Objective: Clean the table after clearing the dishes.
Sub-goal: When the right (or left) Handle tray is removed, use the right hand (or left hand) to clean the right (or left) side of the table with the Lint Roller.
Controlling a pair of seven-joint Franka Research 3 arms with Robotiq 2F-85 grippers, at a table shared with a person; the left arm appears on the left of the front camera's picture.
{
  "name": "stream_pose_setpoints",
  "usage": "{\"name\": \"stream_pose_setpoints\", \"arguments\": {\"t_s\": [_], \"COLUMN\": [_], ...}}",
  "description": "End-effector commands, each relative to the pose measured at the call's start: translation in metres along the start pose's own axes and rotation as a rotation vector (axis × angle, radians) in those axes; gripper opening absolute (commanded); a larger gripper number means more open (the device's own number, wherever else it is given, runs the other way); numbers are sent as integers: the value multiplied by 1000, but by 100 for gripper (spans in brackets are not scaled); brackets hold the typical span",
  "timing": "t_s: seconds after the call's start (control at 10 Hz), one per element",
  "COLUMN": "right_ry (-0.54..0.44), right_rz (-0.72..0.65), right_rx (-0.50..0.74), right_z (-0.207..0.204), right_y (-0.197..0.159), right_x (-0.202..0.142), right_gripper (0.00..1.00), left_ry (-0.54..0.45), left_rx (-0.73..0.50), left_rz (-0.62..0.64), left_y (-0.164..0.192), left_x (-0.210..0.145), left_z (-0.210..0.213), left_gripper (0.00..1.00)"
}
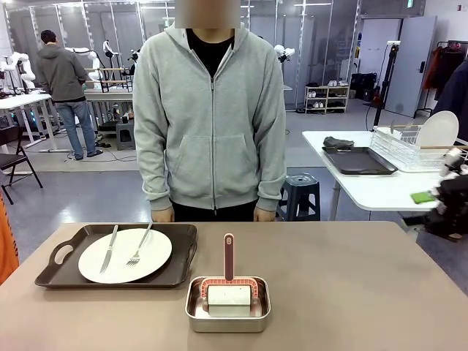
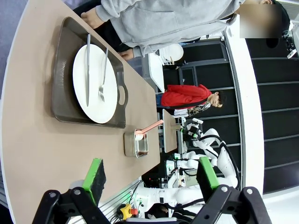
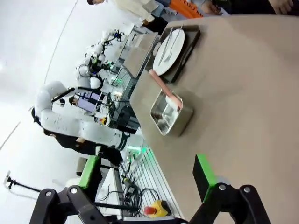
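Left gripper (image 2: 150, 172) and right gripper (image 3: 147, 171) both gape empty; ahead between each pair's fingers sits the steel pan (image 2: 137, 144), with the tray (image 2: 60, 93) and its plate (image 2: 93, 111) beyond.

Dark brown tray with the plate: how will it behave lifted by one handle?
The dark brown rectangular handled tray looks rigid, so it probably won't flex. The round white plate sits loose on it and would likely slide if tilted. The silver knife and fork lie loose on top, apt to slip off.
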State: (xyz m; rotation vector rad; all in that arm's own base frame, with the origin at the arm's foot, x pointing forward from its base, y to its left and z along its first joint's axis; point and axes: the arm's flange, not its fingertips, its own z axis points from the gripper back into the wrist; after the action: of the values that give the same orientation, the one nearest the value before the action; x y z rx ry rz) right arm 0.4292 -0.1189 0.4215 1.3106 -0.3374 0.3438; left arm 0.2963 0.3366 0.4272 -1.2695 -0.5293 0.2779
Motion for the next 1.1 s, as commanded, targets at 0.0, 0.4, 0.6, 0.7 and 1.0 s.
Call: {"name": "stream_pose_setpoints", "arguments": {"t_s": [0.0, 0.4, 0.6, 0.7, 1.0], "right_ry": [-19, -77, -82, -100, -282], "right_rz": [32, -43, -58, -91, -227], "right_rx": [47, 24, 13, -16, -197], "right_z": [36, 88, 91, 94, 111], "right_y": [-20, -50, -55, -54, -37], "right_x": [-13, -35, -31, -33, -39], "right_gripper": [100, 100, 100, 100, 100], "left_ry": [0, 0, 0, 0, 0], "left_rx": [-7, -7, -7, -7, -7], "left_rz": [-11, -11, -11, -11, -11], "left_y": [-1, -1, -1, -1, -1], "left_x": [-1, -1, -1, -1, -1], "left_z": [3, 3, 3, 3, 3], "left_gripper": [100, 100, 100, 100, 100]}}
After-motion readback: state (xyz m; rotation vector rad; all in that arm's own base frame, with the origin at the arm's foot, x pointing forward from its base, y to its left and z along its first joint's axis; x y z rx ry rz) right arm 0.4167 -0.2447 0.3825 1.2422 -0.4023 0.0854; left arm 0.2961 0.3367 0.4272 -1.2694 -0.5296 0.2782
